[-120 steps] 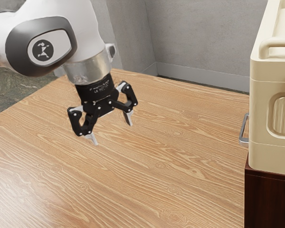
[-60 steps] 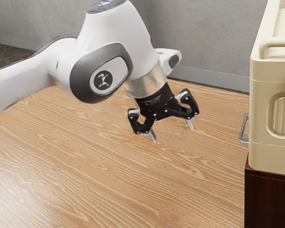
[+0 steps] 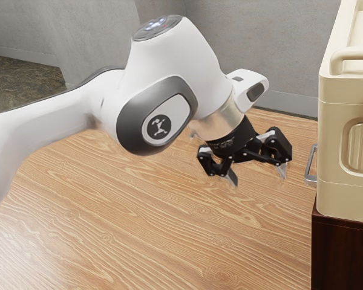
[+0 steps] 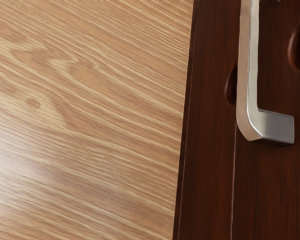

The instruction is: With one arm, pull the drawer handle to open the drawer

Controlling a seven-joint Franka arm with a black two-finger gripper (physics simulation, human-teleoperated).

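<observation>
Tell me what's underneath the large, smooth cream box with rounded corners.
Under the cream box is a dark reddish-brown wooden cabinet. Whatever part of the cabinet's top the box covers is hidden, and both are cut off at the exterior view's right.

Smooth metal handle (image 4: 248, 75), wood-grained table (image 4: 90, 125)

Arm (image 3: 152, 113) enters at the exterior view's left, rises to a bulky white joint, then slopes down toward the exterior view's right. Metallic wrist collar (image 3: 222, 121) is tilted. Black gripper (image 3: 259, 180) sits slanted below it, fingers (image 3: 232, 177) parted, tips pointing downward.
</observation>
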